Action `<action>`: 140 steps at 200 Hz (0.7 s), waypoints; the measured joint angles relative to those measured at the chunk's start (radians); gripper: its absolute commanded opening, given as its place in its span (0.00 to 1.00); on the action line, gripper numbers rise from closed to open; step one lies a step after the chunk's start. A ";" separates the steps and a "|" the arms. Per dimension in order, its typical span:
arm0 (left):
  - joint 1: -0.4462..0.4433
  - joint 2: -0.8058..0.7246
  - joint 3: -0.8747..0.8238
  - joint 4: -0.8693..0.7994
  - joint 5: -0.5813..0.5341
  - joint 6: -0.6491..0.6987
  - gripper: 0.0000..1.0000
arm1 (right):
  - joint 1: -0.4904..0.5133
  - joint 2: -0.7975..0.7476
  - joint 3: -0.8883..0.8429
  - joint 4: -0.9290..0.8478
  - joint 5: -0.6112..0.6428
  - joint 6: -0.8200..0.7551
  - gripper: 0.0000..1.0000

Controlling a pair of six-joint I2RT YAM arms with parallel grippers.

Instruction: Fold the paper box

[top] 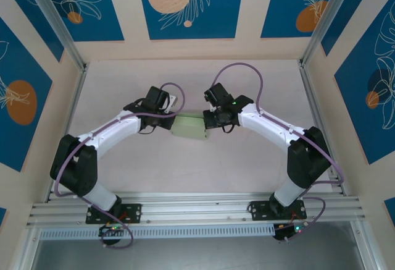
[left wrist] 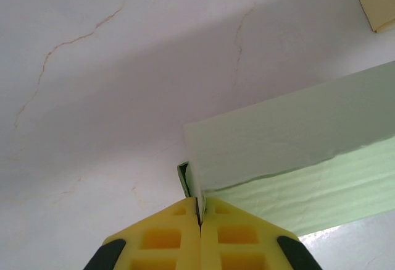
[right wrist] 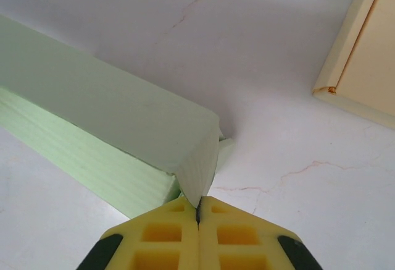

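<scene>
- The paper box [top: 189, 128] is up above the middle of the table [top: 247, 177], held at both ends. The left hand [left wrist: 199, 211] is pinched together on a thin end flap, and the right hand [right wrist: 199, 203] on the opposite end panel.
- A flap could be torn or pulled loose if the hands are drawn apart.
- Bare table is seen towards the bases; a cream board [right wrist: 370, 54] lies near the box.

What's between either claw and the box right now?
Nothing visible. The left claw is shut on a flap at one end of the box, the right claw on the other end's flap.
</scene>
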 measured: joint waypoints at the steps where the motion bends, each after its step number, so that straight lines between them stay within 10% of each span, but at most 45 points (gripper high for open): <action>1: 0.000 0.000 0.000 0.000 0.000 0.000 0.00 | 0.000 0.000 0.000 0.000 -0.001 0.000 0.05; 140: -0.016 0.027 0.003 -0.011 -0.050 0.000 0.00 | -0.167 -0.054 -0.027 0.158 -0.459 0.134 0.02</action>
